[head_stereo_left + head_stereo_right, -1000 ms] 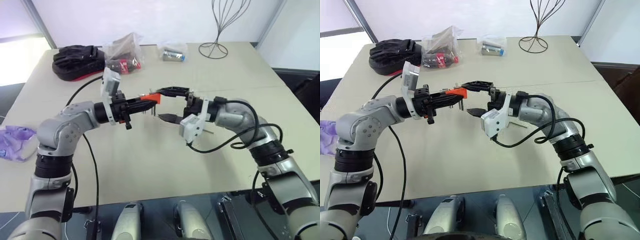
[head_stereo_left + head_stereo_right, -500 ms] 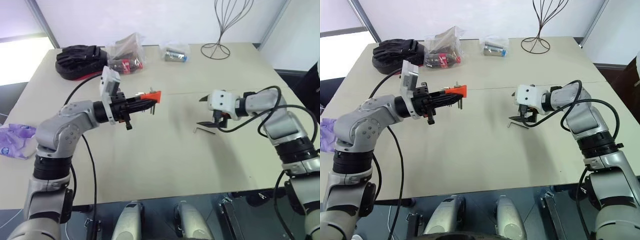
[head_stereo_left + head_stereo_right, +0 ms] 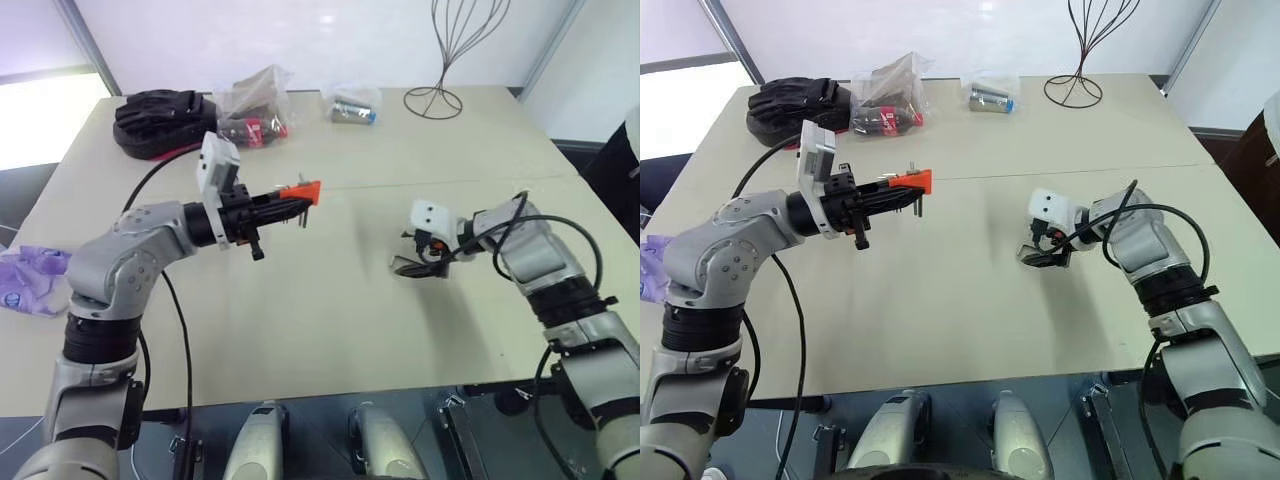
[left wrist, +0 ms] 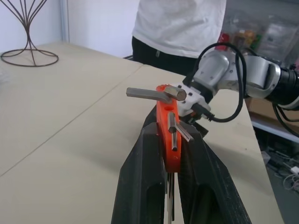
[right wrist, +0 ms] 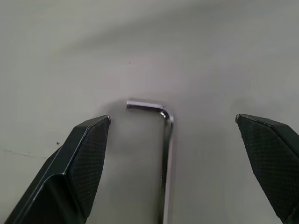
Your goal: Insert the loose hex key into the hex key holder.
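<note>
Loose hex key [image 5: 166,154] lies flat on the table [image 3: 940,300], between your right gripper [image 5: 175,135]'s wide-spread fingers [image 5: 81,158]. It looks light, stiff and slippery: pinch the long shank. Your left gripper [image 4: 173,154] clamps the hex key holder [image 4: 166,133], well apart from the key. A person stands beyond the table's far edge

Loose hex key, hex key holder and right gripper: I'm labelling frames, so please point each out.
loose hex key [image 5: 167,140], right wrist view, on its long shank.
hex key holder [image 4: 164,135], left wrist view, on its red-orange body.
right gripper [image 5: 174,161], right wrist view, midway between its open fingertips.
</note>
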`<state>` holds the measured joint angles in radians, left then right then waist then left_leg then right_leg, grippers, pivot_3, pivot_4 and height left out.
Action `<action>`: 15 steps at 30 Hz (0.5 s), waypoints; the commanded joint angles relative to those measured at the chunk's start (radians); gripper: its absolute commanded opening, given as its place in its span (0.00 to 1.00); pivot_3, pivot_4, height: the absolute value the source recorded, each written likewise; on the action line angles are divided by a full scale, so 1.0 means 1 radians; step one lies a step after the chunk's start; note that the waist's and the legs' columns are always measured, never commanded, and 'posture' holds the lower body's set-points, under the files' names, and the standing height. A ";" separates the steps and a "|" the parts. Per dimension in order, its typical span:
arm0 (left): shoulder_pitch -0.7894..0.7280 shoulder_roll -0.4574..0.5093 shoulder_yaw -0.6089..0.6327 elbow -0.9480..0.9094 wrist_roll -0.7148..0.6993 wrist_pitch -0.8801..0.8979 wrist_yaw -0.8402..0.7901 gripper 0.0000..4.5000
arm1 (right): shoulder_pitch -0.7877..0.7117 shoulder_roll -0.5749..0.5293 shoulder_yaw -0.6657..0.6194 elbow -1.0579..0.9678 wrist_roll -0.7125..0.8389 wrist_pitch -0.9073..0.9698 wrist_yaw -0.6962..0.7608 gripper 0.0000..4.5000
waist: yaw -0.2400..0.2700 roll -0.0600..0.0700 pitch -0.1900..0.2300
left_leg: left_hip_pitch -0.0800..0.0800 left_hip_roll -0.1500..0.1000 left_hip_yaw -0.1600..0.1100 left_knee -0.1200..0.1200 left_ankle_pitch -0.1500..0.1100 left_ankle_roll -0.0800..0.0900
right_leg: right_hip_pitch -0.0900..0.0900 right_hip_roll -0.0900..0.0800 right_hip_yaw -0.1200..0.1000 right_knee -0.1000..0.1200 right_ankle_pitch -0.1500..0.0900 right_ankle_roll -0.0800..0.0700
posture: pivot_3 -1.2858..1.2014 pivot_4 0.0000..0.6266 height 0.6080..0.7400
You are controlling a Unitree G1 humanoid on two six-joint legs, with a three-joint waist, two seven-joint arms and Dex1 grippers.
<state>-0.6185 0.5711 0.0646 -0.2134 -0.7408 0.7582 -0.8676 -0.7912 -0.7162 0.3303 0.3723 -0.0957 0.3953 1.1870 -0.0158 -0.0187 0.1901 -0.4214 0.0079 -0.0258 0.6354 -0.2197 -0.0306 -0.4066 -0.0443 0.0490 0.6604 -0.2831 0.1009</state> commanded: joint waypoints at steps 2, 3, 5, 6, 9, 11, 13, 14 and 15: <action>0.000 0.009 0.022 -0.042 -0.003 -0.016 0.008 0.00 | -0.027 0.008 0.008 0.055 -0.033 -0.030 -0.019 0.69 | 0.000 0.000 0.000 | 0.000 0.000 0.000 0.001 0.000 0.000 | 0.000 0.000 0.000 0.001 0.000 0.000 | 0.52 0.24 1.00; 0.000 0.009 0.021 -0.045 -0.003 -0.016 0.010 0.00 | -0.029 0.009 0.011 0.065 -0.038 -0.036 -0.020 0.59 | 0.000 0.000 0.000 | 0.000 0.000 0.000 0.001 0.000 0.000 | 0.000 0.000 0.000 0.001 0.000 0.000 | 0.52 0.24 1.00; 0.000 0.007 0.020 -0.047 -0.003 -0.016 0.013 0.00 | -0.031 0.008 0.021 0.087 -0.055 -0.062 -0.024 0.33 | 0.000 0.000 0.000 | 0.000 0.000 0.000 0.003 0.000 0.000 | 0.001 0.000 0.000 0.002 0.000 0.000 | 0.52 0.24 1.00; 0.000 0.006 0.020 -0.049 -0.003 -0.017 0.015 0.00 | -0.031 0.009 0.023 0.096 -0.060 -0.071 -0.025 0.22 | 0.000 0.000 0.000 | 0.000 0.000 0.000 0.004 0.000 0.000 | 0.001 0.000 0.000 0.002 0.000 0.000 | 0.52 0.24 1.00; 0.000 0.005 0.020 -0.051 -0.003 -0.018 0.021 0.00 | -0.031 0.013 0.023 0.109 -0.065 -0.082 -0.025 0.02 | 0.001 0.000 0.000 | 0.000 0.000 0.000 0.007 0.000 0.000 | 0.003 0.000 -0.002 0.003 0.000 0.000 | 0.52 0.24 1.00; 0.001 0.005 0.019 -0.052 -0.003 -0.019 0.024 0.00 | -0.030 0.015 0.020 0.109 -0.066 -0.082 -0.025 0.02 | 0.002 0.000 0.000 | 0.000 0.000 0.000 0.009 0.000 0.000 | 0.005 0.000 -0.003 0.003 0.000 0.000 | 0.52 0.24 1.00; 0.003 0.004 0.019 -0.053 -0.003 -0.020 0.025 0.00 | -0.025 0.018 0.012 0.099 -0.063 -0.075 -0.034 0.02 | 0.001 0.000 0.000 | 0.000 0.000 -0.001 0.010 0.000 0.000 | 0.005 0.000 -0.003 0.003 0.000 0.000 | 0.52 0.24 1.00; 0.003 0.004 0.019 -0.053 -0.002 -0.021 0.025 0.00 | -0.025 0.029 -0.010 0.094 -0.052 -0.068 -0.065 0.02 | 0.001 0.000 0.000 | 0.000 0.000 -0.001 0.010 0.000 0.000 | 0.005 0.000 -0.003 0.003 0.000 0.000 | 0.52 0.24 1.00; 0.002 0.003 0.019 -0.053 -0.002 -0.022 0.026 0.00 | -0.032 0.046 -0.035 0.096 -0.042 -0.056 -0.106 0.02 | 0.000 0.000 0.000 | 0.000 0.000 -0.001 0.010 0.000 0.000 | 0.005 0.000 -0.003 0.003 0.000 0.000 | 0.52 0.24 1.00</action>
<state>-0.6104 0.5715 0.0645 -0.2369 -0.7406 0.7577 -0.8429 -0.8147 -0.6870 0.3359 0.4598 -0.1350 0.3223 1.1496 -0.0154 -0.0187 0.1900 -0.4212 0.0080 -0.0265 0.6452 -0.2199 -0.0304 -0.4013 -0.0437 0.0459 0.6639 -0.2831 0.1010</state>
